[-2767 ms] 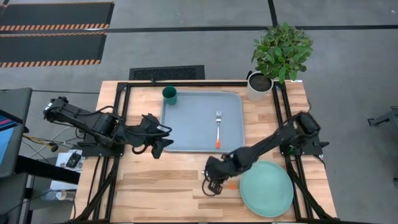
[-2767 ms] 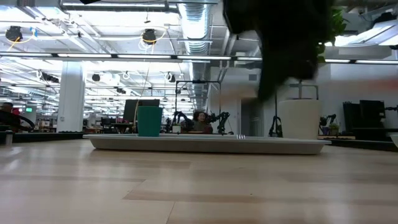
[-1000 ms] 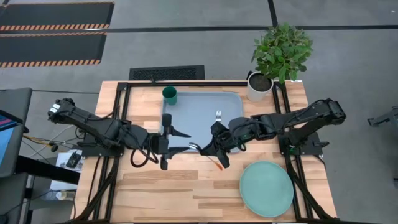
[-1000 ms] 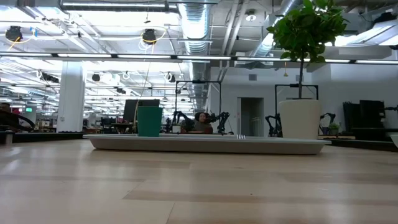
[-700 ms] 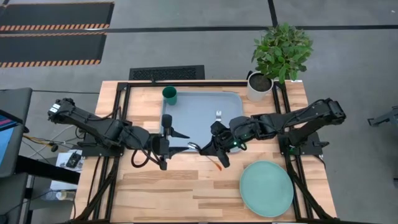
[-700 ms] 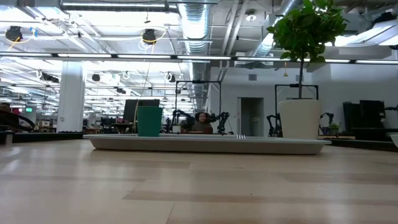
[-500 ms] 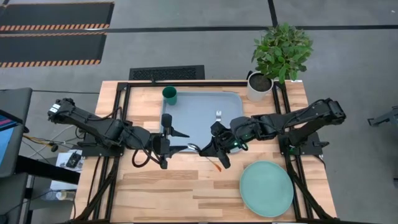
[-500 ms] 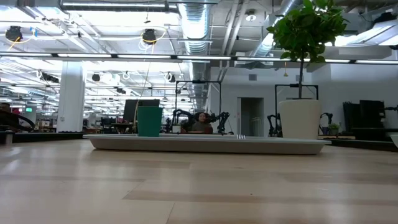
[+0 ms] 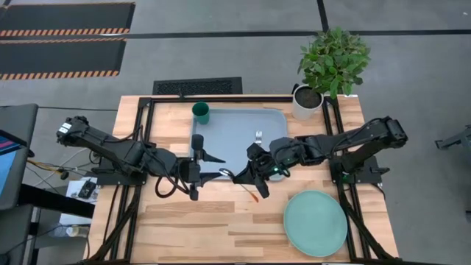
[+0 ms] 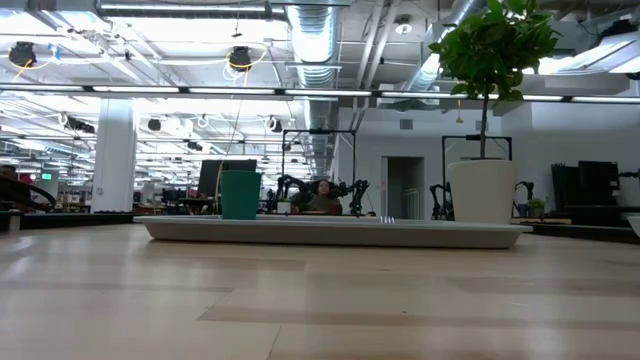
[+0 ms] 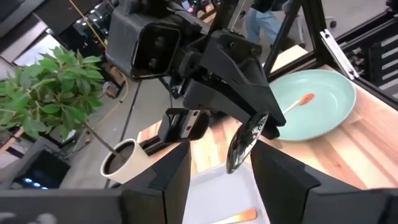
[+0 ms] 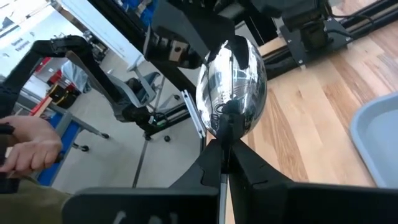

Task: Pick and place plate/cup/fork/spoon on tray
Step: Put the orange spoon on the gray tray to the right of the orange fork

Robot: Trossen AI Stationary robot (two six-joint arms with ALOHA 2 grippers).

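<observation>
The right gripper [image 9: 250, 179] hangs over the tray's [image 9: 221, 140] near edge, jaws clamped on the spoon [image 9: 243, 182] by its neck, bowl toward the left gripper [image 9: 213, 167], whose jaws stand apart. The spoon looks light, stiff and slick; gripping its orange handle seems safest.

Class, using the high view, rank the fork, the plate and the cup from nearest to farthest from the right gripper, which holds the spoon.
Measured from the right gripper, shut on the spoon over the tray's front edge:
1. Fork: on the tray, just behind the gripper.
2. Plate: on the table's front right.
3. Cup: at the tray's far left corner.
</observation>
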